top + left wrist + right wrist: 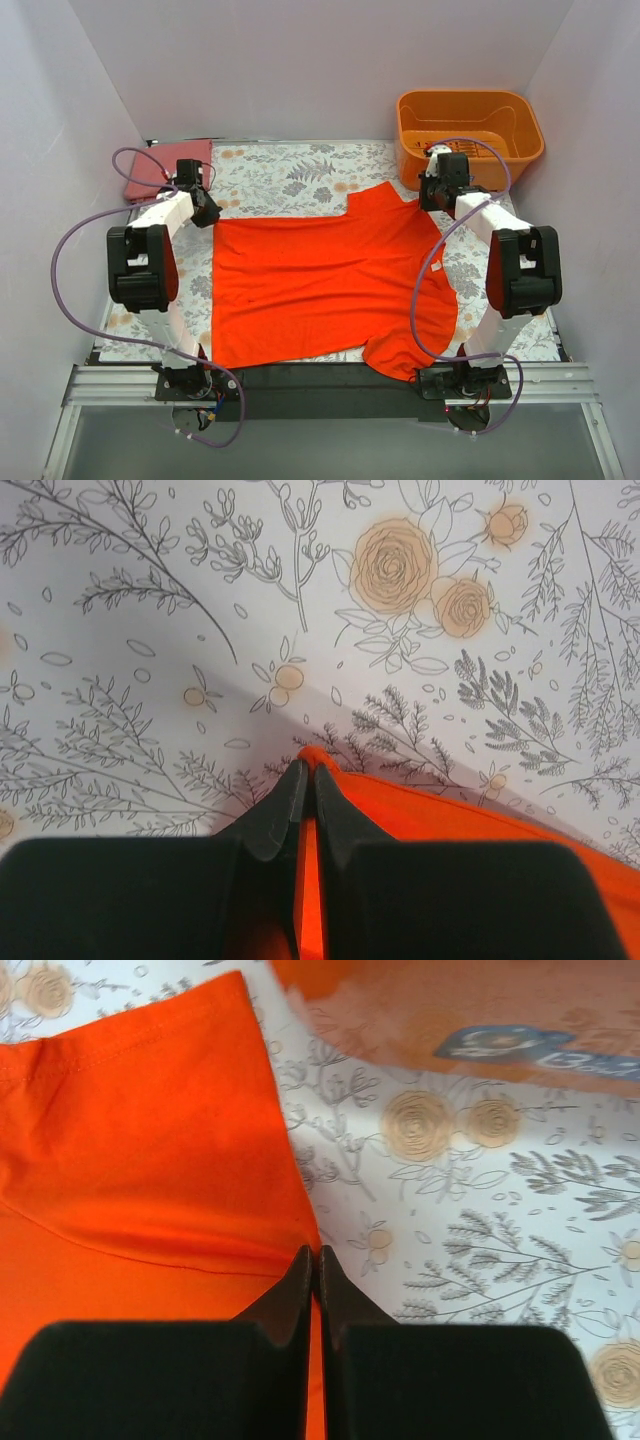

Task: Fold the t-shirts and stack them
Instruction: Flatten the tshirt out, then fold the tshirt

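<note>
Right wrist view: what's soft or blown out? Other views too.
Right wrist: the orange tub at the top is blurred, while the orange-red t-shirt shows sharp stitching. Left wrist: the printed tablecloth is crisp, with a soft-edged shadow over its lower part; the shirt reads as flat, saturated colour. Top external: even light, no glare, only faint shadows.

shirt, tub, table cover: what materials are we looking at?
t-shirt: soft cloth, probably a knit, matte; stitched hem, wrinkles, lies limp. tub: likely rigid moulded plastic, with a slight sheen and a thick formed rim. table cover: matte floral-print sheet; cloth or vinyl, cannot tell.
</note>
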`<state>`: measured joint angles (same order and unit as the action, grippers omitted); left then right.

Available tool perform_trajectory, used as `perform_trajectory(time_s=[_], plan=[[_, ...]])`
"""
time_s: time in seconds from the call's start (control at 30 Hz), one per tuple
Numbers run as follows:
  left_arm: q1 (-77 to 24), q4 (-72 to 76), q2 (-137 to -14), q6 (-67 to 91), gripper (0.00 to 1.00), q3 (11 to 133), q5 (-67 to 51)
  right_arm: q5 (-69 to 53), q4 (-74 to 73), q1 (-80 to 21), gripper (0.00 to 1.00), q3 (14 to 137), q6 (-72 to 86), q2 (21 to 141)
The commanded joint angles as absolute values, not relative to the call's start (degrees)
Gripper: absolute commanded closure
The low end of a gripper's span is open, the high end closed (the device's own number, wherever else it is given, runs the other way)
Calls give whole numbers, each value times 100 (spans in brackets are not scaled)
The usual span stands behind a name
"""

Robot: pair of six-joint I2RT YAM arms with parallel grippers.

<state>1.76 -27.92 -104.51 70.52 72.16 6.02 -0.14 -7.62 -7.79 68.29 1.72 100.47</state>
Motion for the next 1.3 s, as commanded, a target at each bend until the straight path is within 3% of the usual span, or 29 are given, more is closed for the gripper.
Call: perform_trajectory(time_s=[0.0, 1.27], plan=[[193, -2725, -10634, 7066, 100, 7523, 685, 325, -536, -545, 99, 7145, 167, 10072], [352, -2654, -10696, 6856, 100, 8209, 844, 184, -149, -316, 99, 7216, 106, 10301]])
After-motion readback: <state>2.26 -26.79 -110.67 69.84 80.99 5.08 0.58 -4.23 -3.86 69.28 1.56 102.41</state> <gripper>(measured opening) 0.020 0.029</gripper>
